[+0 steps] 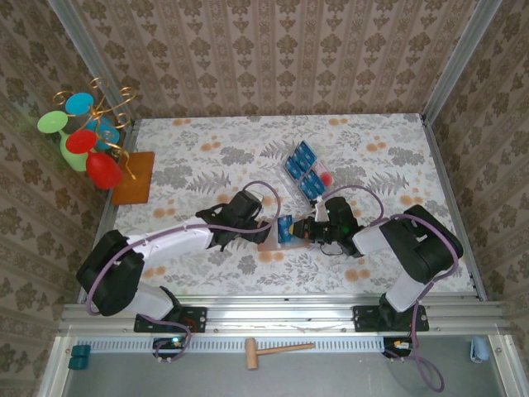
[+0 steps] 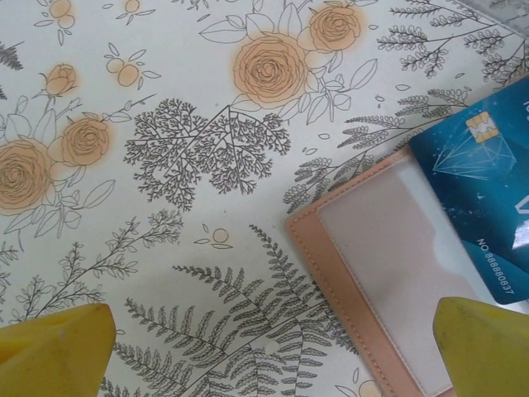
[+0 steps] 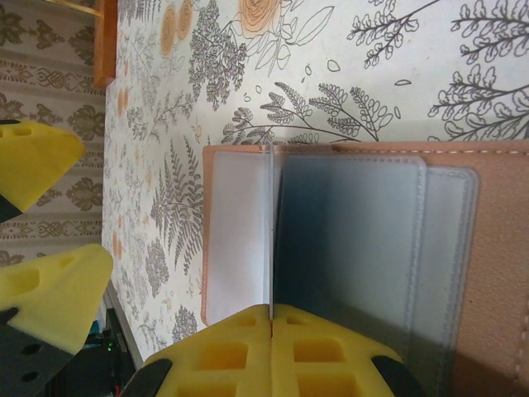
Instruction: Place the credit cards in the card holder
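Observation:
The tan card holder (image 2: 388, 281) lies open on the flowered cloth, its pale clear pocket facing up. My right gripper (image 3: 272, 318) is shut on one blue credit card (image 2: 483, 178), held on edge over the card holder (image 3: 496, 207); the card (image 3: 271, 223) appears as a thin pale line there. My left gripper (image 2: 269, 356) is open, and one yellow fingertip (image 2: 483, 347) stands over the holder's near end, the other over bare cloth. From above, the left gripper (image 1: 266, 227) and right gripper (image 1: 304, 231) face each other across the card (image 1: 286, 229). More credit cards (image 1: 302, 157) lie in a clear tray.
The clear tray (image 1: 291, 175) with a red dot (image 1: 328, 178) sits just behind the grippers. An orange-brown mat (image 1: 135, 176) and a wire stand of coloured plastic glasses (image 1: 87, 136) fill the back left corner. Patterned walls close three sides.

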